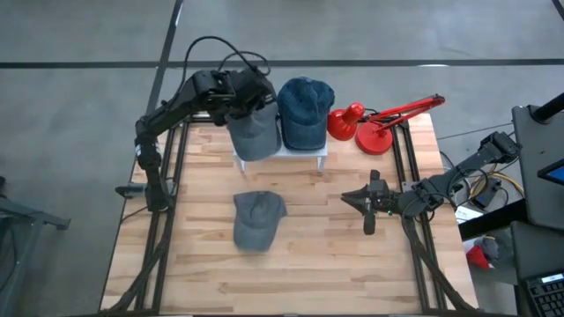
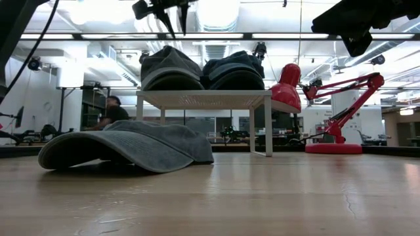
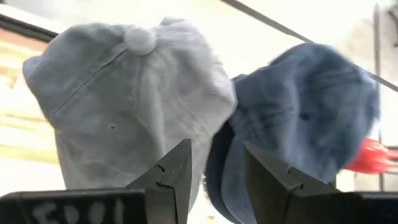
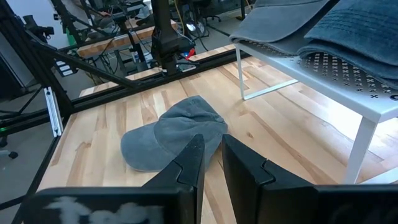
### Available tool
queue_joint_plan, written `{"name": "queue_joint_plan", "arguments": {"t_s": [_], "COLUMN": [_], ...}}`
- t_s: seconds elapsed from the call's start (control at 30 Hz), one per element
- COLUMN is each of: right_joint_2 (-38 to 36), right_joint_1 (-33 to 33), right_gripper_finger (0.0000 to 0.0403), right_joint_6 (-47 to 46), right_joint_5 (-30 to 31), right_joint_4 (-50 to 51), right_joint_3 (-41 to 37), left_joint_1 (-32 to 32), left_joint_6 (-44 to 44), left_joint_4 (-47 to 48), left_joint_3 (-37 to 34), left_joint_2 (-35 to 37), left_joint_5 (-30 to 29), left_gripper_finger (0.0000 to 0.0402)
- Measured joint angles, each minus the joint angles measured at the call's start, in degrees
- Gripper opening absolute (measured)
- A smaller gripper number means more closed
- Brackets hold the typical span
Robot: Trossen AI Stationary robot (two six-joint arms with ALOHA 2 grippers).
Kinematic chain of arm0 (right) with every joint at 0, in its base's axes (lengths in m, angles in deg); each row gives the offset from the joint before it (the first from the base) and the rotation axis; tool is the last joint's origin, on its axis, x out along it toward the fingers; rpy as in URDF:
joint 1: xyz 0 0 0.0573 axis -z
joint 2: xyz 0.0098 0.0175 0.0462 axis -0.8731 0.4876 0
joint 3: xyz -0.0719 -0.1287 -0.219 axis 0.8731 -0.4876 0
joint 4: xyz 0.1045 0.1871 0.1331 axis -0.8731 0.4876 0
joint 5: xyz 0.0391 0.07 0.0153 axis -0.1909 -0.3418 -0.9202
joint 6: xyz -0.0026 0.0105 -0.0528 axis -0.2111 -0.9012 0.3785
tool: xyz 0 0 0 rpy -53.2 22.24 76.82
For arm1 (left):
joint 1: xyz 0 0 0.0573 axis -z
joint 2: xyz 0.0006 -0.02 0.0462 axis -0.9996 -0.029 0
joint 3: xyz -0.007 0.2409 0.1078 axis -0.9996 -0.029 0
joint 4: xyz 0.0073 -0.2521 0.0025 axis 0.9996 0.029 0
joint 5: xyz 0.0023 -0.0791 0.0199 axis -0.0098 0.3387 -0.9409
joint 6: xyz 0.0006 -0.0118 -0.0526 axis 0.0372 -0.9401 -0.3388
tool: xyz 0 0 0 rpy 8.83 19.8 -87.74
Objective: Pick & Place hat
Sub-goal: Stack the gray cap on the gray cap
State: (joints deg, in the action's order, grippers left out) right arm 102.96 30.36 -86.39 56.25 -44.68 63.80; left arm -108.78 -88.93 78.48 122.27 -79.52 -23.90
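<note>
High view shows a small white shelf (image 1: 280,155) at the back of the table (image 1: 308,264), and everything is best placed from it. Two caps sit on top of the shelf, a grey cap (image 1: 254,132) on its left half and a blue cap (image 1: 305,113) on its right, touching each other. A third cap (image 1: 256,219), also grey, lies flat on the wood in front of the shelf, its long axis running toward and away from it with the brim on the near end. The left gripper (image 3: 214,171) hangs over the back of the shelved grey cap; its fingers are partly spread and hold nothing, with the seam between the two caps showing through the gap. The right gripper (image 1: 357,200) waits in front of the shelf's right end, narrowly parted and empty, pointing at the loose cap. That arm looks nearer to the loose cap. A red lamp (image 1: 379,123) stands right of the shelf.
</note>
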Motion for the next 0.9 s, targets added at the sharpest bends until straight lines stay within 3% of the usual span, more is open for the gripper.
{"name": "queue_joint_plan", "arguments": {"t_s": [0.3, 0.47, 0.7, 0.9], "right_joint_2": [0.0, 0.0, 0.0, 0.0], "right_joint_1": [0.0, 0.0, 0.0, 0.0], "right_gripper_finger": [0.0052, 0.0052, 0.0052, 0.0052], "right_joint_6": [0.0, 0.0, 0.0, 0.0], "right_joint_5": [0.0, 0.0, 0.0, 0.0], "right_joint_4": [0.0, 0.0, 0.0, 0.0], "right_joint_3": [0.0, 0.0, 0.0, 0.0], "left_joint_1": [1.0, 4.5, 18.0, 31.9], "left_joint_6": [5.6, 8.5, 4.4, -7.9], "left_joint_4": [-0.6, -0.5, 0.5, 0.5], "left_joint_3": [1.4, 1.3, 0.6, -5.8], "left_joint_2": [4.7, 8.0, 9.1, 7.4], "left_joint_5": [3.9, 7.7, 10.4, 10.0], "left_gripper_finger": [0.0128, 0.0127, 0.0126, 0.0126]}}
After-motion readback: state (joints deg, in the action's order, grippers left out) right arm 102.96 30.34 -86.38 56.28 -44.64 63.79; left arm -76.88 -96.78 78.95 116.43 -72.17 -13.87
